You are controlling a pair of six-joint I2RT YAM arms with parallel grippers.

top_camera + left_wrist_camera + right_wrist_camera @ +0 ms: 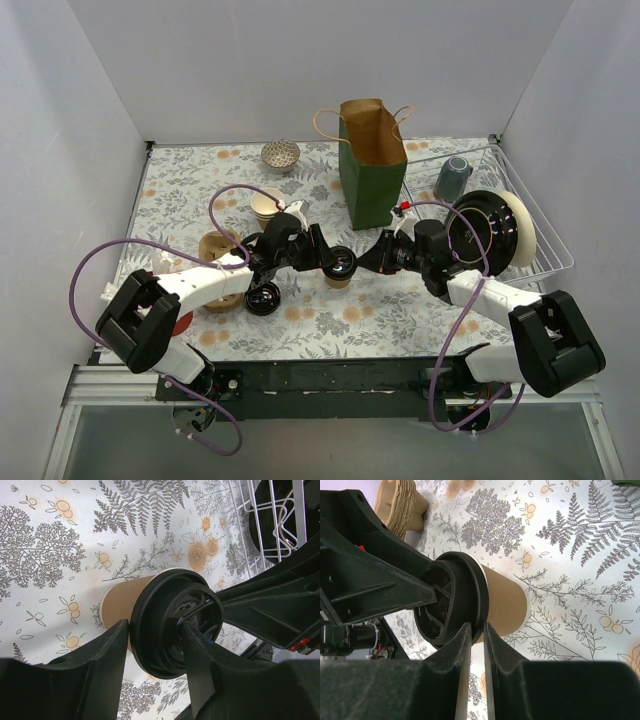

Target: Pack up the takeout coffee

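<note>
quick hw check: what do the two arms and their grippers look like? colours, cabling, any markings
Both arms match: white link shells with bulky black joint housings, and black two-finger grippers, left and right, with flat matte plastic fingers. A purple cable loops loosely off each arm and down to its base. A small red spot shows near the right wrist. No logos or lettering are readable.

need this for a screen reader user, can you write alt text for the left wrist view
A tan paper coffee cup with a black lid stands on a fern-print tablecloth, the left gripper closed on the lid's rim. The other arm's gripper reaches to the lid from the right, and a white wire rack sits at the upper right.
</note>
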